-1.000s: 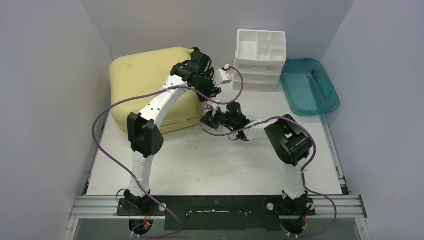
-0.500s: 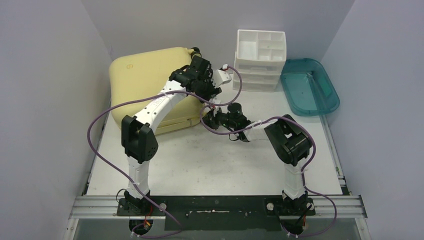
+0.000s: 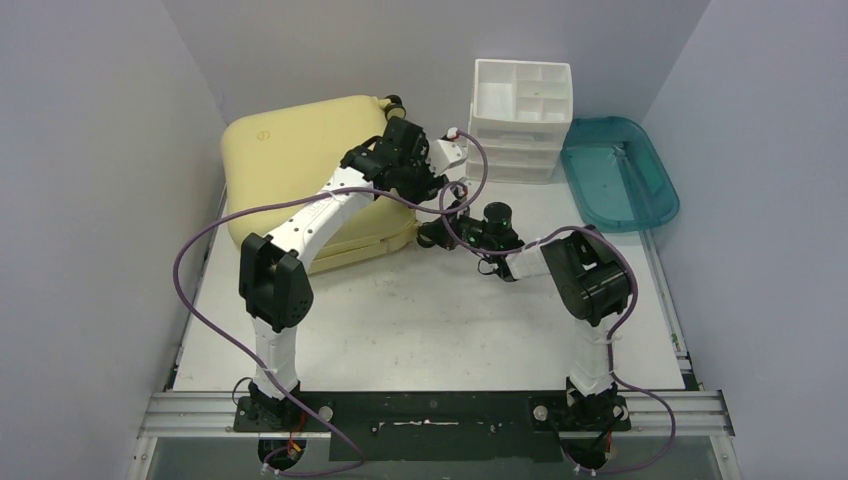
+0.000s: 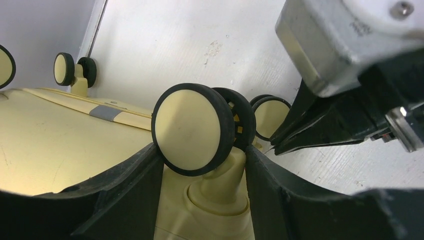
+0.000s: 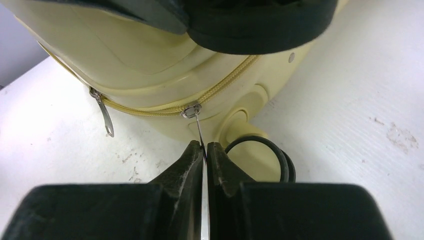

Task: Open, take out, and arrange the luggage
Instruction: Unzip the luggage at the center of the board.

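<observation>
- Top external view: the luggage [image 3: 290,160], a pale-yellow hard shell, lies flat at the far left of the table [image 3: 420,320]. The left gripper [image 3: 422,185] is at its right edge, and the right gripper [image 3: 437,232] is just nearer, at the near right corner. A white drawer organizer [image 3: 520,120] stands far right of the case, with a teal tray [image 3: 620,175] beside it.
- Left wrist view: the left claw is part-closed on a wheel [image 4: 192,130], with one finger against each side of it. The right claw's pointed tips lie just right of the wheel.
- Right wrist view: the right claw is pinched tight on a thin metal zipper pull [image 5: 199,129] at the case's corner. A second pull [image 5: 102,116] hangs free to the left.
</observation>
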`<state>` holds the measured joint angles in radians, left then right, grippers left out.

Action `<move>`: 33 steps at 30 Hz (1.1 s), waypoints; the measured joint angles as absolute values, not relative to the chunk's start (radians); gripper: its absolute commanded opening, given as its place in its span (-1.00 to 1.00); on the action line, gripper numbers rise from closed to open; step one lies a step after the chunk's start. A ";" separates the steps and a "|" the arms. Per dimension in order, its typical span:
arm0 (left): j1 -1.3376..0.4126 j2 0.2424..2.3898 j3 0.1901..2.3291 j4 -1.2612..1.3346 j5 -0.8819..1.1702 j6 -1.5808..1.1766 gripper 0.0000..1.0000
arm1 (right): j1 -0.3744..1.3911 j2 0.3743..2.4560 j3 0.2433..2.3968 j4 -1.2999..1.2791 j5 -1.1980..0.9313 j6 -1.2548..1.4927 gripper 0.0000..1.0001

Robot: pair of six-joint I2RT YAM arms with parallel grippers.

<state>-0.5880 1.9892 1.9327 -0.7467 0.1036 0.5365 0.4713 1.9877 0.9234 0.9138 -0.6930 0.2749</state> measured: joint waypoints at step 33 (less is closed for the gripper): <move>-0.670 1.665 1.525 -0.739 0.310 0.770 -1.00 | 0.378 2.059 1.084 0.801 -0.711 0.415 -1.00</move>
<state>-0.6697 1.6653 1.5253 -0.7395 0.3096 0.7700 0.3782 2.0586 1.0836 0.8013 -0.7109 0.4149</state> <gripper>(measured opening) 0.530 0.047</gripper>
